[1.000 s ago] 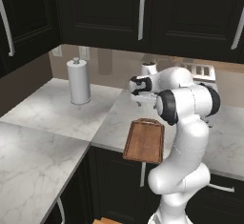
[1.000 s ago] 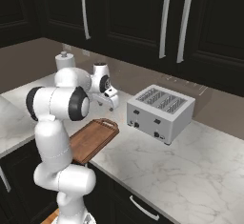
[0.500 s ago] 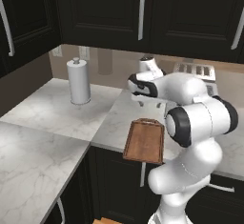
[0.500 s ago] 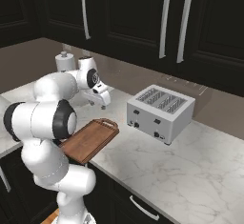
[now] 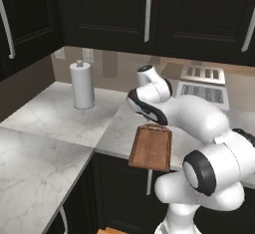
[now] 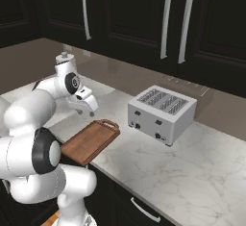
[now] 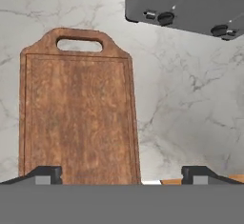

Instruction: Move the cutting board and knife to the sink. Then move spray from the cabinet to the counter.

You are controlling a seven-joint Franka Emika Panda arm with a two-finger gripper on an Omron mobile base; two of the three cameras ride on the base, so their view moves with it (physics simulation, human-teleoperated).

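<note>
cutting board (image 7: 78,118) under tool (image 7: 121,174) (spread)

Cutting board (image 7: 78,118) — grained matt wood; counter (image 7: 190,104) — smooth veined marble; toaster (image 6: 161,113) — metal.

Marble counter (image 6: 202,172) runs in an L along the walls. On it: cutting board (image 6: 91,140) lying flat at the front edge, near end overhanging, handle loop toward the wall; silver toaster (image 6: 161,113) just beside it; white paper-towel roll (image 5: 82,84) upright near the corner, well apart.
</note>
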